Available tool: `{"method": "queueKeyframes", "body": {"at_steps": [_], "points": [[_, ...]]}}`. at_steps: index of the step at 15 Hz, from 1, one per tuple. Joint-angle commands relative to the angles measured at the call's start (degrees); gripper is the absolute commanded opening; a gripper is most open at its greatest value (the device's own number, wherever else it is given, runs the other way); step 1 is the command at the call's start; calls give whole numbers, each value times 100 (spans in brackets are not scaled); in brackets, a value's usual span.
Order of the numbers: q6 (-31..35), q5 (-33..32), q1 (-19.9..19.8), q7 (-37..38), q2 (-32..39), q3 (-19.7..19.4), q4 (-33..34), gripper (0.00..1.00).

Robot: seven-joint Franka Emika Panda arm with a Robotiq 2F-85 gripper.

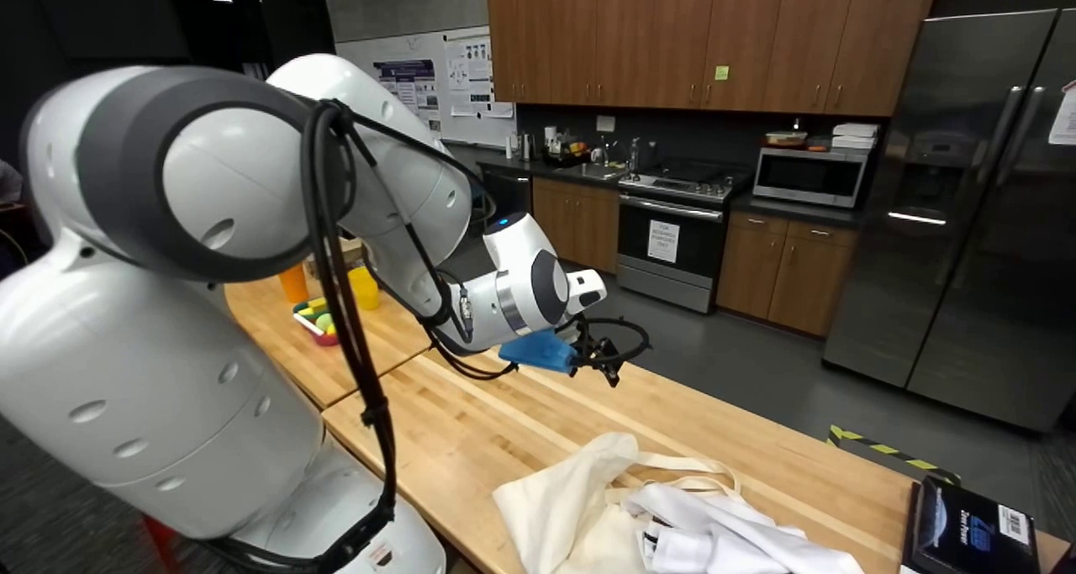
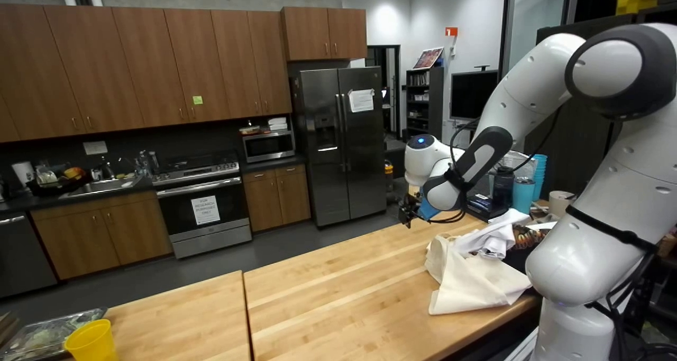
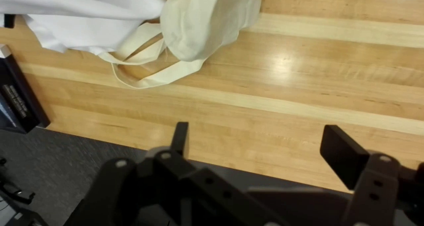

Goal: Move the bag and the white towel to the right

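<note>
Two fingers (image 3: 343, 156) hang spread near the table edge (image 3: 248, 168) — room between them and the bag (image 3: 205, 24).

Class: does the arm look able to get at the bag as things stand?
Probably yes: nothing seems to block the open gripper from the bag, whose outer loop handle lies mostly uncovered; the white towel covers the bag only partly.

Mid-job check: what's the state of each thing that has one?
Black two-fingered hand: open, empty
Cream-beige cloth tote with loop handles: rumpled, not held
White cloth towel: bunched, partly over the tote
Black glass oven door: shut
Dark steel refrigerator: shut
Brown wooden cupboards: shut
Silver microwave: shut
Blue arm light: lit
</note>
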Motion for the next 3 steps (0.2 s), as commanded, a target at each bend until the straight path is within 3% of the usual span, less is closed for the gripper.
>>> {"method": "queueKeyframes", "body": {"at_steps": [1,3], "points": [[-14,84,-144,-68,-9,154,25,100],[-26,81,-145,-66,-9,162,28,100]]}}
